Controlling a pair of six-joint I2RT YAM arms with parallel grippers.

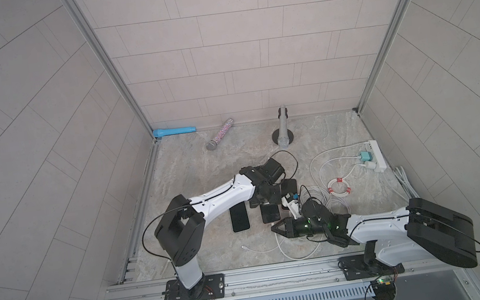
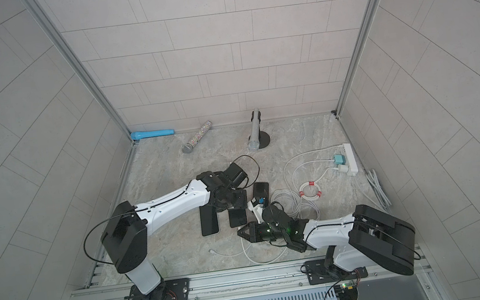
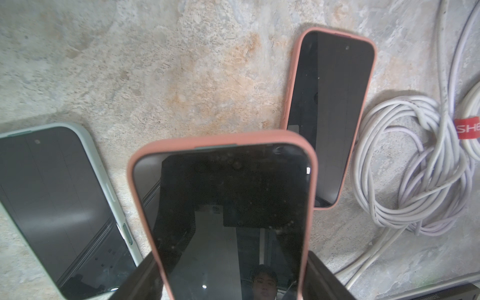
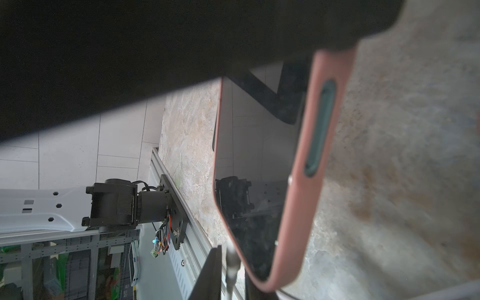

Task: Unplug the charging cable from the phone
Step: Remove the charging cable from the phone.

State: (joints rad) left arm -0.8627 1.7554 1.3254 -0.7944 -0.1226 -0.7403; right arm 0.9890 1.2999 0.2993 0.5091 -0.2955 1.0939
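the phone point(image 3: 228, 207), in a salmon-pink case, is clamped between the left jaws: dark fingers point(image 3: 135, 283) press its two long edges in the left wrist view, where its near end and the fingers run off the frame. it overlaps one end of a second pink-cased phone point(image 3: 330, 117) lying on the surface point(image 3: 181, 78). in both top views the left wrist hides most of the held phone.

the charging cable point(image 4: 231, 262) shows in the right wrist view only as a pale, blurred plug at the phone's bottom end, cut off by the frame edge. it stands between the right jaws, which are drawn in narrow around it. whether they actually pinch it i cannot tell, nor whether the plug sits in the port. a dark out-of-focus mass point(image 4: 155, 52) blocks the upper part of that view. in both top views the right jaws cover the plug entirely.
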